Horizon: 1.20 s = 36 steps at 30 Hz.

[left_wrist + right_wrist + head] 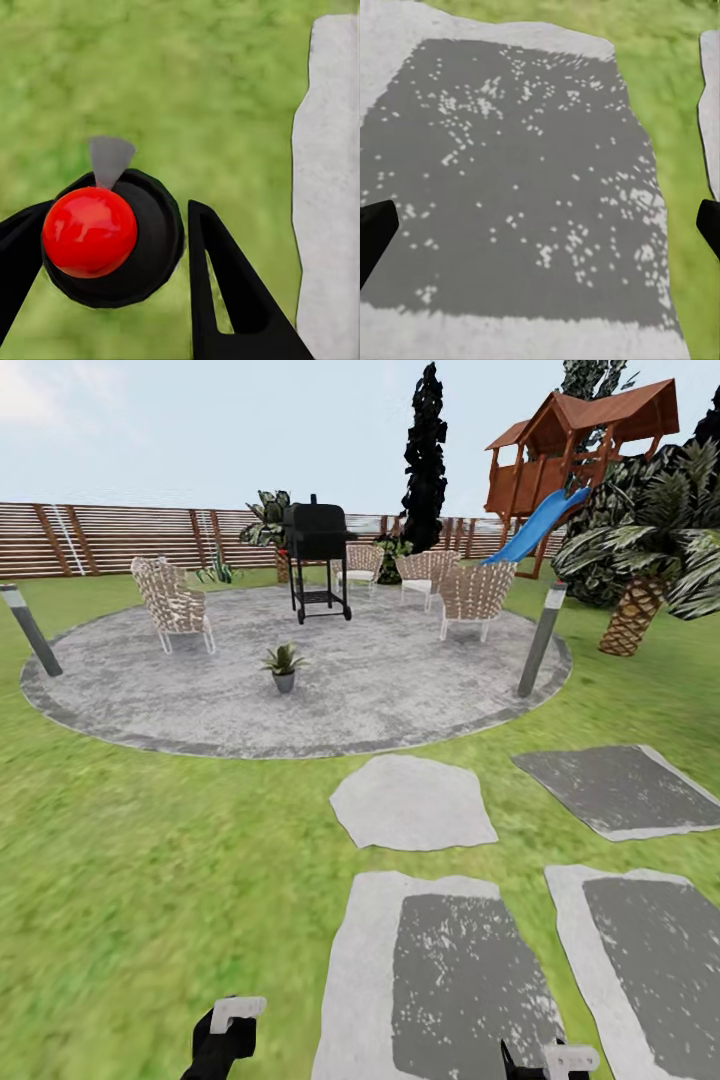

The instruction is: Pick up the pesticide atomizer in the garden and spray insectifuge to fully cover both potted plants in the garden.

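Between the dark fingers [225, 292] of my left gripper [120, 225] sits the pesticide atomizer [154, 244], a round dark body with a glossy red knob and a small grey nozzle cone, seen end-on over the lawn. My left gripper [228, 1025] hangs low over the grass. One potted plant [284, 664], a small leafy rosette in a grey pot, stands far ahead on the round grey patio [400, 690] of the garden. My right gripper [555, 1060] is open over a stepping stone [525, 172], with its fingers spread wide.
A black grill [318, 555], several wicker chairs [172, 605] and two bollard lamps [541, 638] stand on or around the patio. A palm [640, 600] and a play tower with a blue slide [535, 525] are at the right. Stepping stones [412, 800] cross the lawn; a slat fence [120, 538] closes the back.
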### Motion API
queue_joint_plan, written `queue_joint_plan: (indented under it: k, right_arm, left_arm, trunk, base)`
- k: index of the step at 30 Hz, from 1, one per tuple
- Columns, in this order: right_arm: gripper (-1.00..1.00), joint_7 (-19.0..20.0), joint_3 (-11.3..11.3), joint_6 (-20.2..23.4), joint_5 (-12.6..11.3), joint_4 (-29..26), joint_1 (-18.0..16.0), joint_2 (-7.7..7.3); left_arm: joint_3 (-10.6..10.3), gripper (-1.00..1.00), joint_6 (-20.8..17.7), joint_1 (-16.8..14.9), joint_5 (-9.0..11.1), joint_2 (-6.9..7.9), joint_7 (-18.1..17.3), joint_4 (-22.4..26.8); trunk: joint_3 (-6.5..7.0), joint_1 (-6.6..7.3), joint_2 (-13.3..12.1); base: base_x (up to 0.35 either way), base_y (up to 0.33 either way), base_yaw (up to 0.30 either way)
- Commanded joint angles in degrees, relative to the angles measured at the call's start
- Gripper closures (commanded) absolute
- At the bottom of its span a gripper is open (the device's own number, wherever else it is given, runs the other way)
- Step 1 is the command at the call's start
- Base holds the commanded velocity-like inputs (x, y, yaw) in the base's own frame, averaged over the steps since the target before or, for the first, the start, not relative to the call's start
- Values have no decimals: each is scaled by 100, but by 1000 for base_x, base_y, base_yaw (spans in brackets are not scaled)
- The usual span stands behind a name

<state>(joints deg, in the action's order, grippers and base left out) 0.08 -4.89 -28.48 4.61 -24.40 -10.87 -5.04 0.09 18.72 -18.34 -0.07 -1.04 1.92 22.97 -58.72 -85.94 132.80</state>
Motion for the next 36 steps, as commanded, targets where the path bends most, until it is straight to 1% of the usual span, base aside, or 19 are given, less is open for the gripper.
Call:
queue_joint_plan:
  k: [1,36]
  right_arm:
    - [-100,1,-29,-18,49,5,-3,4]
    - [-100,1,-29,-18,49,5,-4,4]
  left_arm:
    - [0,100,18,-3,-2,-1,19,-3]
    - [0,100,18,-3,-2,-1,19,-3]
  trunk:
    - [-5,-2,2]
    - [-5,-2,2]
  base:
    - [330,-108,0]
    - [330,-108,0]
